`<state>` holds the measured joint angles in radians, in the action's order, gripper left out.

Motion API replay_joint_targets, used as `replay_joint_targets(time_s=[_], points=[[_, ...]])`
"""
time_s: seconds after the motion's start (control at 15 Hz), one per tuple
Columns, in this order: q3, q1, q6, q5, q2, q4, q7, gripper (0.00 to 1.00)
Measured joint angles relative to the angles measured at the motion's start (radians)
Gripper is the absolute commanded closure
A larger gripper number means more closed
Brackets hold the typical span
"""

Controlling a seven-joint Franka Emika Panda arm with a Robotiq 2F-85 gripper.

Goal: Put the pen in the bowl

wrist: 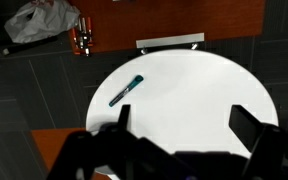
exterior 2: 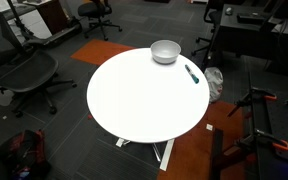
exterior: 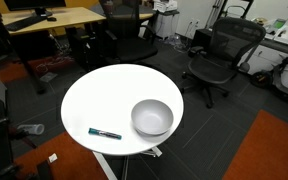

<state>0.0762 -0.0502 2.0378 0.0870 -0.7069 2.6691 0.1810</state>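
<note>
The pen [exterior: 105, 133] is a thin dark stick with a teal-blue section. It lies flat on the round white table [exterior: 104, 100], near the edge. It also shows in an exterior view [exterior 2: 192, 73] and in the wrist view [wrist: 125, 91]. The light grey bowl [exterior: 152, 117] stands upright on the table beside the pen, and shows in an exterior view [exterior 2: 165, 51]. It is partly in the wrist view, behind the left finger. My gripper [wrist: 182, 122] is open and empty, high above the table, with the pen beyond its left finger. The gripper is at the edge of both exterior views.
Black office chairs [exterior: 221, 55] and wooden desks [exterior: 54, 20] surround the table. More chairs [exterior 2: 24, 72] stand on the dark floor. A crumpled bag [wrist: 44, 20] lies on the floor past the table edge. An orange-red rug [exterior 2: 114, 50] lies under the table.
</note>
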Motion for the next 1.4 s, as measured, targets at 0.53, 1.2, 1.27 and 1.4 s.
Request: replay_joint_targets(time_s=[0.53, 1.2, 1.27, 1.4], points=[[-0.052, -0.116, 0.273, -0.014, 0.248, -0.006, 0.207, 0.0], [-0.128, -0.152, 0.511, -0.095, 0.582, -0.077, 0.302, 0.0], [-0.137, -0.152, 0.527, -0.111, 0.611, -0.085, 0.302, 0.0], [-0.153, -0.151, 0.555, -0.135, 0.67, -0.103, 0.302, 0.0]])
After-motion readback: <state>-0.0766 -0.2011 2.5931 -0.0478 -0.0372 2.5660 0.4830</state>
